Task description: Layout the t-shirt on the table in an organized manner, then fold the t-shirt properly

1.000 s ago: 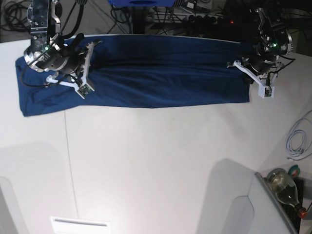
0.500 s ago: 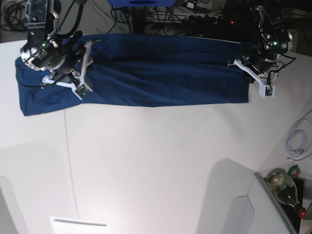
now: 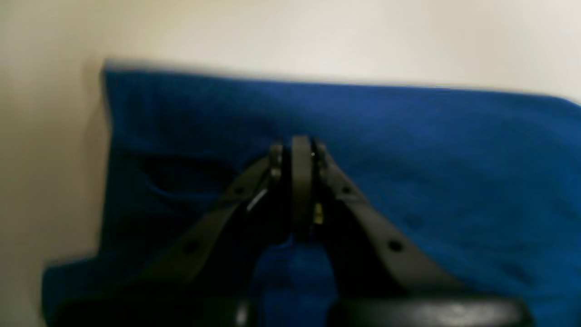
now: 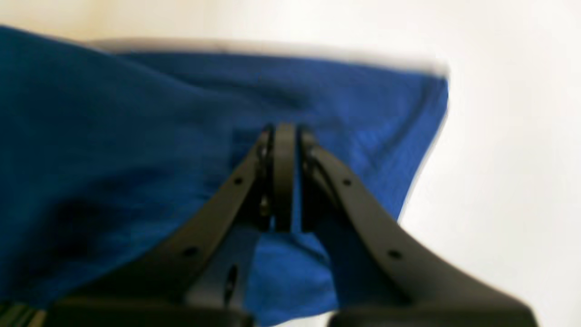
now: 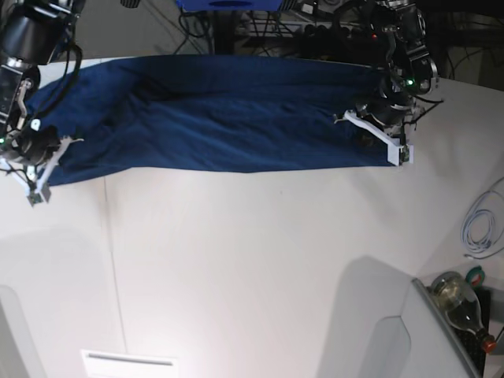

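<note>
The dark navy t-shirt (image 5: 228,118) lies stretched in a long band across the far part of the white table (image 5: 252,260). In the base view my right gripper (image 5: 55,150) is at the shirt's left end, near the table's left edge. The right wrist view shows that gripper (image 4: 281,131) shut, with its fingertips over the t-shirt (image 4: 136,136). My left gripper (image 5: 364,124) sits at the shirt's right end. In the left wrist view it (image 3: 295,145) is shut on the t-shirt (image 3: 431,159), close to a cloth corner.
A thin seam (image 5: 114,260) runs down the table's left part. At the right edge lie a coiled white cable (image 5: 480,224) and a bottle (image 5: 461,303). A grey box (image 5: 378,331) stands at the bottom right. Dark cables (image 5: 315,31) hang behind the far edge.
My right gripper opened, slid left off the collar area to the shirt's left end and shut again. My left arm drifted slightly left, and the shirt's right end drew in with it.
</note>
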Robot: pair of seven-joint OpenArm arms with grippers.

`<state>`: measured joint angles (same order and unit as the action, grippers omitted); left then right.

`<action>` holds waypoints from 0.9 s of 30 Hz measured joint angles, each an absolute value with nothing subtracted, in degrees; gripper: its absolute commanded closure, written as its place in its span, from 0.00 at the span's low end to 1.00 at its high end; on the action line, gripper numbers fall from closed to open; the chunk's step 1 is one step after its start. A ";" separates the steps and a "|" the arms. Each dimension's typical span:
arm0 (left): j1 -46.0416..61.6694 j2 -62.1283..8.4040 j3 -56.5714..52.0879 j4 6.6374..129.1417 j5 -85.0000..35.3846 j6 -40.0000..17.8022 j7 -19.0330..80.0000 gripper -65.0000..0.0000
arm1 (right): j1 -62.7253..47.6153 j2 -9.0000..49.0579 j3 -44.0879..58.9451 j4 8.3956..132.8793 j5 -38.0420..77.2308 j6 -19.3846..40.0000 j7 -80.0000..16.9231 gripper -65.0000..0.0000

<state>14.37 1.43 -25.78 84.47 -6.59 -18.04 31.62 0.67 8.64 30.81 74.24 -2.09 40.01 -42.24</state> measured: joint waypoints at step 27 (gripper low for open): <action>16.91 3.66 -25.45 91.90 -2.63 -18.02 30.59 1.00 | -3.95 5.48 22.48 89.17 -1.32 34.33 -42.13 0.98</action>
<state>16.91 3.66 -25.45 91.90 -2.63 -18.02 30.59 -3.95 5.48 22.48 89.17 -1.32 34.33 -42.13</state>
